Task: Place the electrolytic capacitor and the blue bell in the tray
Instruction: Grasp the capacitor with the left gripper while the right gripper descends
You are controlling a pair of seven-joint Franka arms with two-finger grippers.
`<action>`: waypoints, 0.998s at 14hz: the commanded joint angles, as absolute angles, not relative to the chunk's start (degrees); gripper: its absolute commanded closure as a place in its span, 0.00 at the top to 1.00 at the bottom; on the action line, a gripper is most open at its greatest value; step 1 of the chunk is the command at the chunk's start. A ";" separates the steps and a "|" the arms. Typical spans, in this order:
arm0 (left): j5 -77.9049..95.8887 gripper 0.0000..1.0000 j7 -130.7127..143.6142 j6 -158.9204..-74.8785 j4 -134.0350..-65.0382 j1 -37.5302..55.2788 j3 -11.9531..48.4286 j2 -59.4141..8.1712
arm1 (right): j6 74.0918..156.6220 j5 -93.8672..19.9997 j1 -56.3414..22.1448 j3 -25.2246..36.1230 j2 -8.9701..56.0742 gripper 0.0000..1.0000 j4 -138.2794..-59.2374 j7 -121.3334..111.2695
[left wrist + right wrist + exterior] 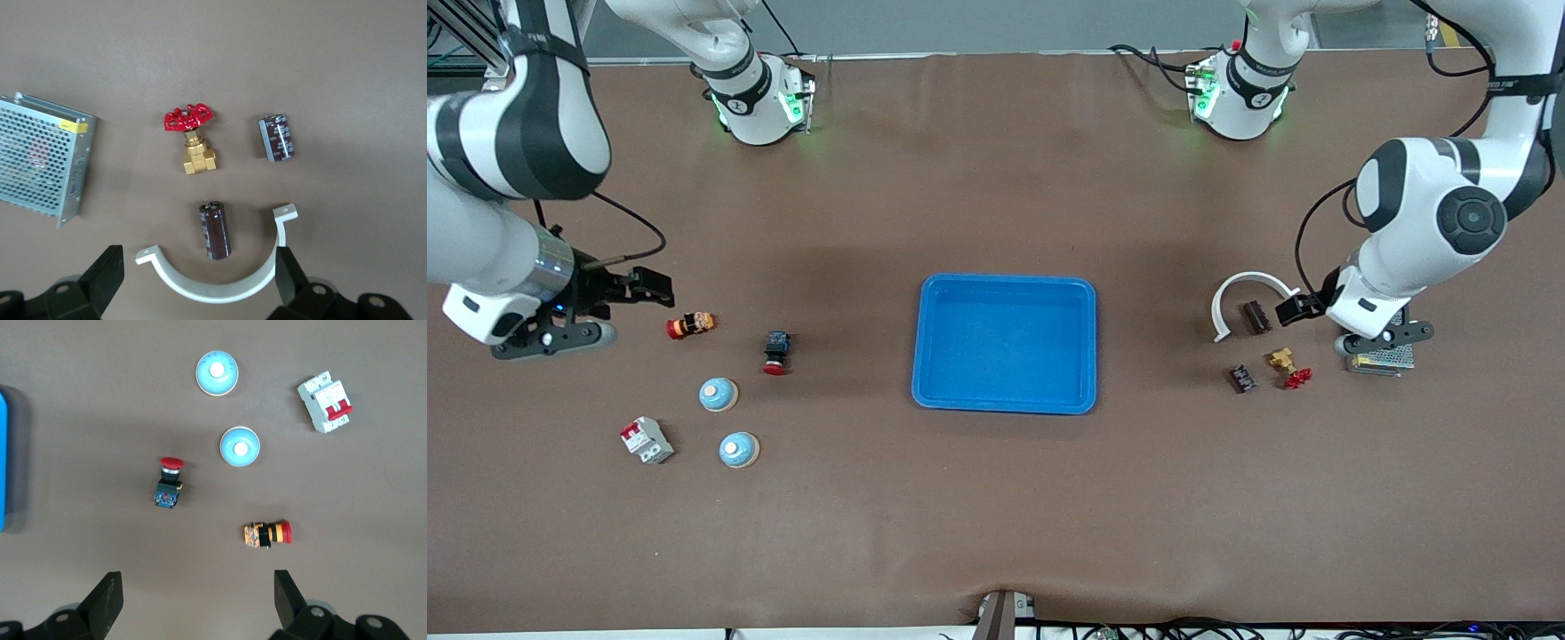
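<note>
Tray [1005,396]: mid-tabletop; you see it bare.
Capacitors: one [1256,316] inside white clamp arc [1249,283], other [1242,378] just nearer cam; both toward L-arm end.
Blue bells [718,394] [739,449]: toward R-arm end, near breaker [647,439].
L gripper [200,280]: fingers spread, nothing held, over clamp.
R gripper [199,603]: fingers spread, nothing held, by R-arm table edge.

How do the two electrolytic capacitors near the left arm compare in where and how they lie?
One electrolytic capacitor lies inside the curve of the white clamp; the other capacitor lies outside it, nearer the front camera, beside the brass valve. Their long axes point in nearly the same direction. Both are dark cylinders lying on their sides, neither yet in the tray.
</note>
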State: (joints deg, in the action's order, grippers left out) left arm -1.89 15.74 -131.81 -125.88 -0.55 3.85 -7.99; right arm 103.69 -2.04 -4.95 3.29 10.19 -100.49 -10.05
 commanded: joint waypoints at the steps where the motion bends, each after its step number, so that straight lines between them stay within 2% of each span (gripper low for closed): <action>1: -0.97 1.00 17.13 -138.84 -129.80 -0.62 3.96 -9.40 | 106.25 -1.32 -6.15 3.43 13.61 1.00 -99.84 -11.25; 10: -0.79 0.71 21.36 -142.56 -131.22 -0.62 4.22 -15.82 | 115.04 -1.14 -5.80 3.60 20.74 1.00 -100.02 -31.43; 14: -0.36 0.66 21.45 -142.99 -130.96 -0.44 4.39 -18.10 | 119.96 -1.40 -2.47 3.60 24.07 1.00 -100.20 -49.70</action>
State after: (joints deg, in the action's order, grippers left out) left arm -1.89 21.27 -141.67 -130.73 -0.55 4.09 -17.19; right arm 118.06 -2.01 -4.86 4.07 22.37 -100.52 -41.77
